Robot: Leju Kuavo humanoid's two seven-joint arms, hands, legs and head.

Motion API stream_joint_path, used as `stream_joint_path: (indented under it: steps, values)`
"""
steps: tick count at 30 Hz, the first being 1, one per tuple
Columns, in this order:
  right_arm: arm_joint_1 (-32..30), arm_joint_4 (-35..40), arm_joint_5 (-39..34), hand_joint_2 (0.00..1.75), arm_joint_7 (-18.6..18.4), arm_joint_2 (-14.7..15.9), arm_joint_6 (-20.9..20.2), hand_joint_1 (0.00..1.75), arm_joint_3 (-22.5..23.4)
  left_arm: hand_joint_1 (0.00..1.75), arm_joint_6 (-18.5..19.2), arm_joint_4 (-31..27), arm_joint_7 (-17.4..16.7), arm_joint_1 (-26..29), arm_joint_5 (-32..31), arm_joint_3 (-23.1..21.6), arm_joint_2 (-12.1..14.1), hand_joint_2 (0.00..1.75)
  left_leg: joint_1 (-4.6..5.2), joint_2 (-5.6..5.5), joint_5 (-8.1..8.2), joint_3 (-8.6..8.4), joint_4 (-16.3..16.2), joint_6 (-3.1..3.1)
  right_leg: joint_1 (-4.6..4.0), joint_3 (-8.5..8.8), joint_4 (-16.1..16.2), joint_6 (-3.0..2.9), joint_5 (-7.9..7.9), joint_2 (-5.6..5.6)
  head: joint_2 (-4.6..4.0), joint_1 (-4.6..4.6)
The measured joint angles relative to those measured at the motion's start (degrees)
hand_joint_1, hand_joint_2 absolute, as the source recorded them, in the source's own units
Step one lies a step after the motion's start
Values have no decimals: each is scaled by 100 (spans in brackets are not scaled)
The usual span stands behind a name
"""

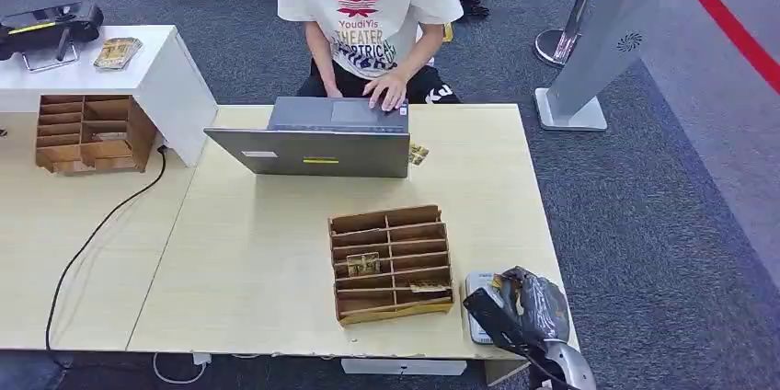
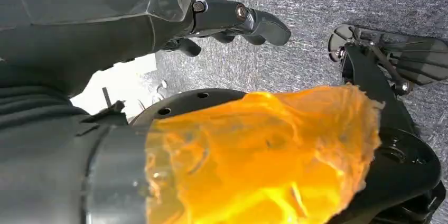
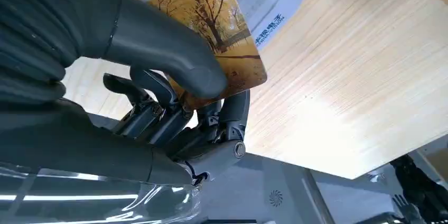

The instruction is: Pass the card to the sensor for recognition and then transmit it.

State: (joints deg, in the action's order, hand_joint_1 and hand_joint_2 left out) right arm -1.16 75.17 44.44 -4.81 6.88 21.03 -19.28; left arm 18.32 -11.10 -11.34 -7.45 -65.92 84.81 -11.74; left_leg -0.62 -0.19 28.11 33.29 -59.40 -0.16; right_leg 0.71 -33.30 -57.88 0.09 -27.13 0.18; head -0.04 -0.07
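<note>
You see right hand [image 3: 174, 108] pinching card [image 3: 222, 28] — autumn-tree print — over white sensor [image 1: 476, 307] at table [image 1: 258, 261] near corner. Left hand [image 2: 232, 23] fingers open, holding nothing. Shirt reads "Youdiyis THEATER". Two wooden slot organizers [image 1: 391, 263], one laptop [image 1: 317, 140]. Pale wood top, grey carpet.

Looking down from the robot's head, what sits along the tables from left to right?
Wooden organizer by the white stand → black cable → laptop → wooden organizer with cards → white sensor → right hand holding a card.
</note>
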Motion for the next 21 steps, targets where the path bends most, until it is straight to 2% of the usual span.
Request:
stream_joint_path:
  steps: [21]
  values:
    - [-82, 63, 289, 175, -162, 125, 223, 175, -160, 0, 17, 0, -2, -3, 2, -4, 0, 0, 0, 0, 0, 0, 0, 0, 0, 0, 0, 0, 0, 0, 0, 0]
